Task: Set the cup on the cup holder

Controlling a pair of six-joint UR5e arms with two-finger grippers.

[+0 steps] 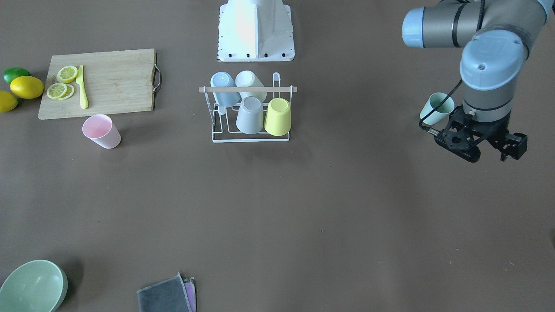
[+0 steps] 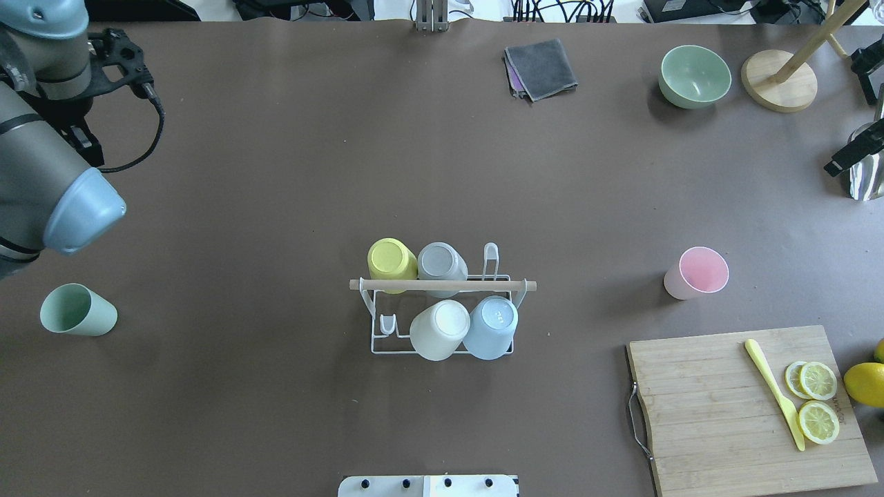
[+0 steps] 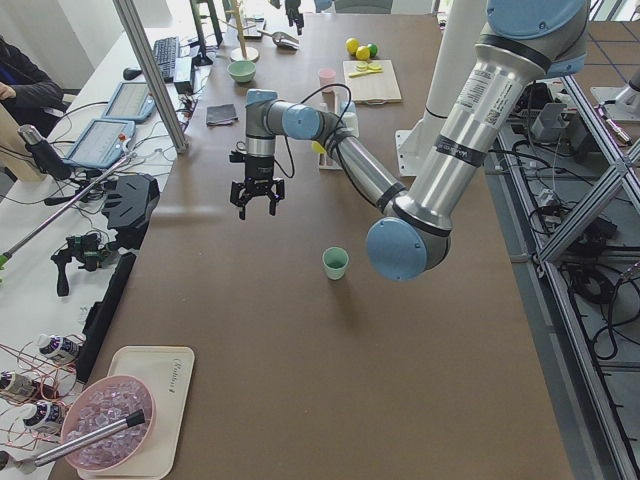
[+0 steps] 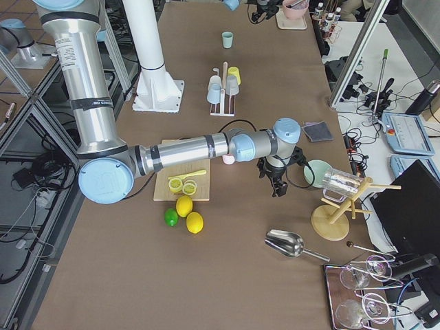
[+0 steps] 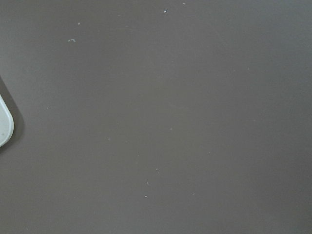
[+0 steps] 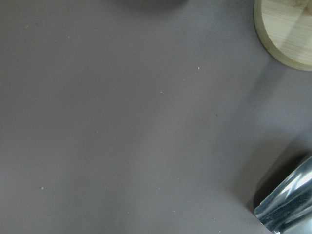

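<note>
Hanging over bare table (image 2: 276, 172), the left gripper (image 3: 257, 208) points down at a slant, and in the side view its fingers stand apart and empty. I'd say it's poised for a pick. The green cup (image 2: 77, 312) stands upright nearby, toward the robot's side and not touching, its mouth up and its rim easy to pinch. Mid-table, the cup holder (image 2: 442, 285) carries four upside-down cups and has two free prongs (image 2: 490, 257), so there's room. A pink cup (image 2: 697, 274) stands on the other side. The right gripper (image 4: 276, 185) hovers off near a bowl (image 2: 694, 76), and it's open.
</note>
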